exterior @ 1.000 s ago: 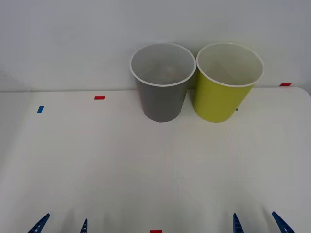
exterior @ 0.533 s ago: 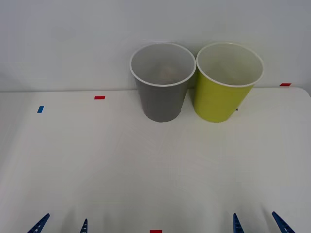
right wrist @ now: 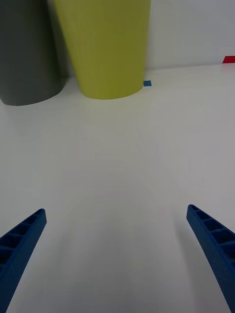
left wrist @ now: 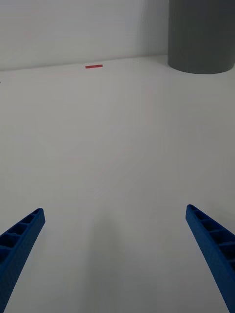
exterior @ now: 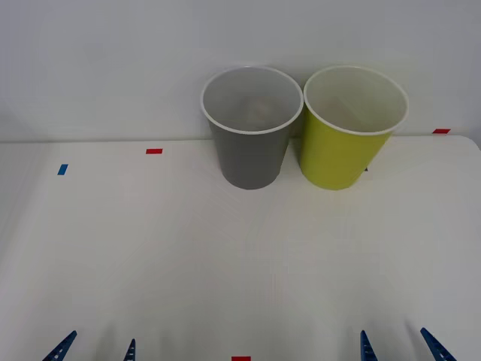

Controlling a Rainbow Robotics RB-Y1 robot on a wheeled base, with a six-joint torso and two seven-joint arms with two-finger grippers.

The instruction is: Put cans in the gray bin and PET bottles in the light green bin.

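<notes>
At the table's far edge, against the wall, the gray bin (exterior: pixel 251 128) and the light green bin (exterior: pixel 351 126) stand upright side by side, gray on the left, rims nearly touching. Both are smooth plastic, round, tapering toward the base, long axis vertical, mouths up, white rims, pale inside. Something faint and pale sits at the bottom of the gray bin, can't tell what. White table (exterior: pixel 225 256) is matte, flat, with a few small tape marks: red (exterior: pixel 154 151), blue (exterior: pixel 62 169), red at the near edge (exterior: pixel 240 359). Left gripper (exterior: pixel 95 347) low at the near left edge, blue ribbed fingers (left wrist: pixel 19 239) spread wide, holding nothing. Right gripper (exterior: pixel 398 346) mirrored at the near right, fingers (right wrist: pixel 210 234) equally wide apart, nothing between them. Both well short of the bins.
</notes>
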